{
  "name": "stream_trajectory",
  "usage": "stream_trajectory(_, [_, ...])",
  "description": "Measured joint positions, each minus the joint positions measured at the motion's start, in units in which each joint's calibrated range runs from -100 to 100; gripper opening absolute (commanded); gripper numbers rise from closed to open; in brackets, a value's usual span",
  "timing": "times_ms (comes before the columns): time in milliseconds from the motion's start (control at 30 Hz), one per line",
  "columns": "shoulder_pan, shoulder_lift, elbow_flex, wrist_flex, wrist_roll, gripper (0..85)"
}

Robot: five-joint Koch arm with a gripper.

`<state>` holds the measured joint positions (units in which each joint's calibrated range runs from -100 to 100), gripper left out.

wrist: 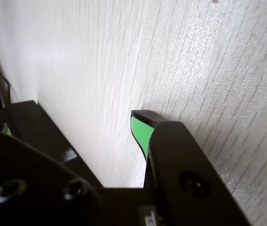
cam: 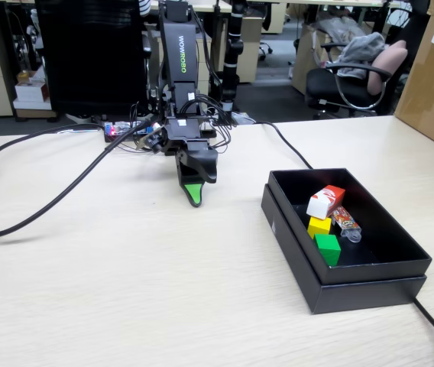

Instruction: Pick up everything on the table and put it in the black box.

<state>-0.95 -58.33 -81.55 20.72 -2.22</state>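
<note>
From my fixed camera I see the green cube [cam: 327,248], yellow cube [cam: 319,226] and red packet [cam: 325,202] lying in the black box [cam: 370,290], all outside my wrist camera, which shows only bare table [wrist: 194,61], part of the box and both green-tipped fingers apart, so I can tell that the gripper [cam: 193,195] is not clenched.

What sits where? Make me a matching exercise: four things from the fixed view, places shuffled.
1 green cube
2 yellow cube
3 red packet
4 gripper

A outside the black box, to its left
B rearmost of the row in the box
C nearest the camera
D between the other two

Pairs: 1-C, 2-D, 3-B, 4-A
</note>
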Motion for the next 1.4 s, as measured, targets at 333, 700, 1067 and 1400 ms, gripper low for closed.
stream_trajectory(333, [0.0, -0.1, -0.9, 1.3, 0.0, 48.8])
stream_trajectory(700, [0.0, -0.3, -1.0, 1.5, 0.0, 48.8])
stream_trajectory(1067, [-0.2, -0.3, -1.0, 1.5, 0.0, 48.8])
stream_trajectory(1400, [-0.2, -0.3, -1.0, 1.5, 0.1, 48.8])
